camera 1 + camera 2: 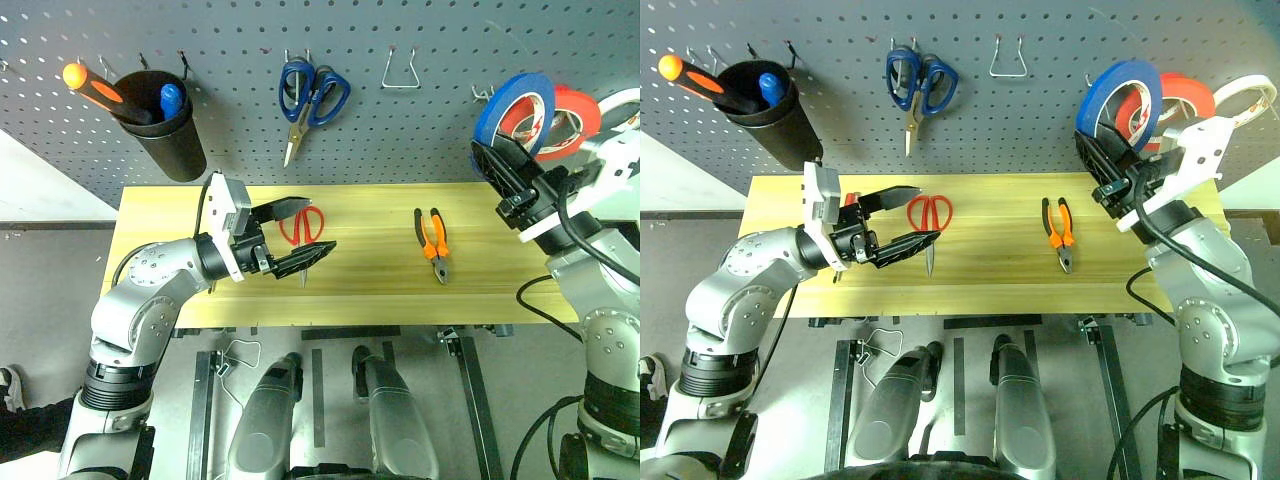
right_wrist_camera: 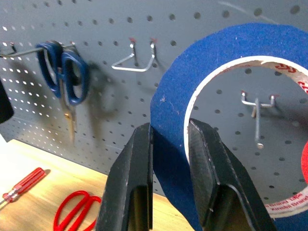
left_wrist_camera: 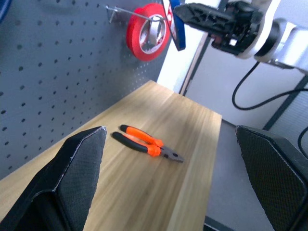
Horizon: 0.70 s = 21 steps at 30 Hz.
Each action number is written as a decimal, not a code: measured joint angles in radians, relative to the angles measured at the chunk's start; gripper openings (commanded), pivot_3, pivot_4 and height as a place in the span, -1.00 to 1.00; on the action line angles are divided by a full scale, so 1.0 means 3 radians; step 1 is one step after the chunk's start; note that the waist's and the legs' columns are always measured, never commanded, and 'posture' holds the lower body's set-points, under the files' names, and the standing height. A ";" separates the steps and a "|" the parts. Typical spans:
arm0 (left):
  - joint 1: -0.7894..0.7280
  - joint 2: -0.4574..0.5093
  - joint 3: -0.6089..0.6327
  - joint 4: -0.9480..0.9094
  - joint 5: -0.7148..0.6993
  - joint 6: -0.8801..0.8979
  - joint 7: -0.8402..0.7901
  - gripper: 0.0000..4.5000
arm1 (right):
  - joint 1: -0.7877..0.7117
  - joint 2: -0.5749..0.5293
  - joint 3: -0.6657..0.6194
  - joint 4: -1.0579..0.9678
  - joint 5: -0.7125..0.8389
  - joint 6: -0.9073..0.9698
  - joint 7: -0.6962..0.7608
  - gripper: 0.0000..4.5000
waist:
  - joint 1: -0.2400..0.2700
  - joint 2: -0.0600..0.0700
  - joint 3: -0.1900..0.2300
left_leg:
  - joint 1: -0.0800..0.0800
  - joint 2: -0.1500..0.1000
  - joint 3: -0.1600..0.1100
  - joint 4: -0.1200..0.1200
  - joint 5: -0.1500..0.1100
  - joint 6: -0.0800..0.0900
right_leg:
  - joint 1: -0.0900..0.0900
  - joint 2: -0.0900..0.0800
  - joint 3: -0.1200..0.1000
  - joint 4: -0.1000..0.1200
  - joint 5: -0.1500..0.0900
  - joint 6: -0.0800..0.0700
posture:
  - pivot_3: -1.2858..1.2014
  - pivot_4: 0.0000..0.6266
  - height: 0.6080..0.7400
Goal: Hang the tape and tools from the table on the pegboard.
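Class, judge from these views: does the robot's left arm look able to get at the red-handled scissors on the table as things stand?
Probably yes. The left tool is open and hovers high above the red-handled scissors, and nothing lies between them on the table. The pliers lie well off to the side.

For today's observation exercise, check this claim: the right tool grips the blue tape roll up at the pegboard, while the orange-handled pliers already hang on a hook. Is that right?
Not quite. The right tool does grip the blue tape roll at the pegboard, but the pliers are not on a hook; they lie flat on the table. The left eye view shows this.
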<state>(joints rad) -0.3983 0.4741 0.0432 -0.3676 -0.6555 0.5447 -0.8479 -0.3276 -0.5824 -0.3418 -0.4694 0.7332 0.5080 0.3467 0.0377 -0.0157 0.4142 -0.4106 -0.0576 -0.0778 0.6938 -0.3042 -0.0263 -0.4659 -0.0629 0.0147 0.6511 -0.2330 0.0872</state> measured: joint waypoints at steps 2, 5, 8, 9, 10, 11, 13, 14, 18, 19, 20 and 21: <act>0.0000 0.0000 0.0000 -0.0001 -0.0013 -0.0013 0.0005 1.00 | -0.0003 0.0018 0.0018 0.0033 -0.0029 -0.0033 0.0031 -0.70 | 0.0001 0.0000 0.0000 | 0.0000 0.0000 0.0000 0.0001 0.0000 0.0000 | 0.0000 0.0000 0.0000 0.0000 0.0000 0.0000 | 0.11 0.11 1.00; 0.0001 0.0001 0.0000 -0.0003 -0.0027 -0.0014 0.0005 1.00 | -0.0015 0.0054 0.0069 0.0094 -0.0074 -0.0064 0.0067 -0.70 | -0.0001 0.0000 0.0000 | 0.0000 0.0000 0.0000 0.0005 -0.0001 0.0001 | 0.0001 0.0000 0.0000 0.0002 0.0000 0.0000 | 0.11 0.11 1.00; 0.0002 0.0002 0.0001 -0.0008 -0.0033 -0.0014 0.0008 1.00 | -0.0066 0.0105 0.0111 0.0202 -0.0134 -0.0117 0.0094 -0.70 | -0.0001 0.0000 0.0000 | 0.0000 0.0000 0.0000 0.0008 -0.0001 0.0001 | 0.0001 0.0000 0.0000 0.0004 0.0000 0.0000 | 0.11 0.11 1.00; 0.0002 0.0002 0.0002 -0.0013 -0.0034 -0.0014 0.0010 1.00 | -0.0092 0.0131 0.0138 0.0236 -0.0162 -0.0130 0.0098 -0.70 | -0.0003 0.0000 0.0000 | 0.0000 0.0000 0.0000 0.0009 -0.0001 0.0001 | 0.0001 0.0001 0.0000 0.0005 0.0001 -0.0001 | 0.11 0.11 1.00; 0.0002 0.0002 0.0001 -0.0027 -0.0035 -0.0014 0.0011 1.00 | -0.0112 0.0171 0.0169 0.0274 -0.0187 -0.0150 0.0105 -0.70 | -0.0003 0.0000 0.0000 | 0.0000 0.0001 0.0000 0.0009 -0.0001 0.0001 | 0.0001 0.0001 0.0000 0.0006 0.0001 -0.0001 | 0.11 0.11 1.00; 0.0002 0.0002 0.0002 -0.0037 -0.0037 -0.0014 0.0012 1.00 | -0.0123 0.0197 0.0201 0.0307 -0.0216 -0.0173 0.0108 -0.70 | -0.0002 0.0000 0.0000 | 0.0000 0.0001 0.0000 0.0010 -0.0001 0.0001 | 0.0001 0.0001 0.0000 0.0007 0.0001 -0.0001 | 0.11 0.11 1.00; 0.0003 0.0002 0.0003 -0.0069 -0.0042 -0.0014 0.0016 1.00 | -0.0194 0.0302 0.0285 0.0437 -0.0315 -0.0237 0.0106 -0.70 | -0.0004 0.0000 0.0000 | 0.0000 0.0000 0.0000 0.0011 -0.0001 0.0001 | 0.0001 0.0001 0.0000 0.0007 0.0001 -0.0001 | 0.11 0.12 1.00; 0.0002 0.0001 0.0004 -0.0085 -0.0051 -0.0014 0.0019 1.00 | -0.0236 0.0341 0.0324 0.0505 -0.0354 -0.0261 0.0105 -0.70 | -0.0004 0.0000 0.0000 | 0.0000 0.0000 0.0000 0.0011 -0.0001 0.0001 | 0.0001 0.0001 0.0000 0.0007 0.0001 -0.0001 | 0.11 0.12 1.00; 0.0001 -0.0009 0.0018 -0.0117 -0.0114 -0.0014 0.0038 1.00 | -0.0443 0.0479 0.0431 0.0797 -0.0527 -0.0401 0.0109 -0.70 | -0.0004 0.0000 0.0000 | 0.0000 0.0001 0.0000 0.0012 -0.0001 0.0001 | 0.0001 0.0001 0.0000 0.0008 0.0001 -0.0001 | 0.11 0.13 1.00; 0.0001 -0.0010 0.0025 -0.0123 -0.0115 -0.0014 0.0049 1.00 | -0.0484 0.0498 0.0446 0.0861 -0.0570 -0.0435 0.0111 -0.70 | -0.0004 0.0000 0.0000 | 0.0000 0.0001 0.0000 0.0012 -0.0001 0.0001 | 0.0001 0.0001 0.0000 0.0008 0.0001 -0.0001 | 0.11 0.13 1.00; 0.0002 -0.0010 0.0030 -0.0126 -0.0115 -0.0016 0.0056 1.00 | -0.0520 0.0519 0.0459 0.0923 -0.0604 -0.0473 0.0112 -0.70 | -0.0004 0.0000 0.0000 | 0.0000 0.0000 0.0000 0.0012 -0.0001 0.0001 | 0.0001 0.0001 0.0000 0.0008 0.0001 -0.0001 | 0.11 0.14 1.00; 0.0002 -0.0010 0.0033 -0.0126 -0.0115 -0.0017 0.0062 1.00 | -0.0551 0.0544 0.0462 0.0978 -0.0633 -0.0497 0.0113 -0.70 | -0.0005 0.0000 0.0000 | 0.0000 0.0001 0.0000 0.0012 -0.0001 0.0001 | 0.0001 0.0001 0.0000 0.0009 0.0001 -0.0001 | 0.11 0.14 1.00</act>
<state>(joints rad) -0.3978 0.4712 0.0531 -0.4055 -0.6899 0.5397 -0.8294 -0.4930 -0.4194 -0.2031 -0.1759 0.5434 0.3589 0.3807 0.0361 -0.0157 0.4142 -0.4106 -0.0574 -0.0778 0.6975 -0.3044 -0.0260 -0.4656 -0.0626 0.0146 0.6536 -0.2326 0.0868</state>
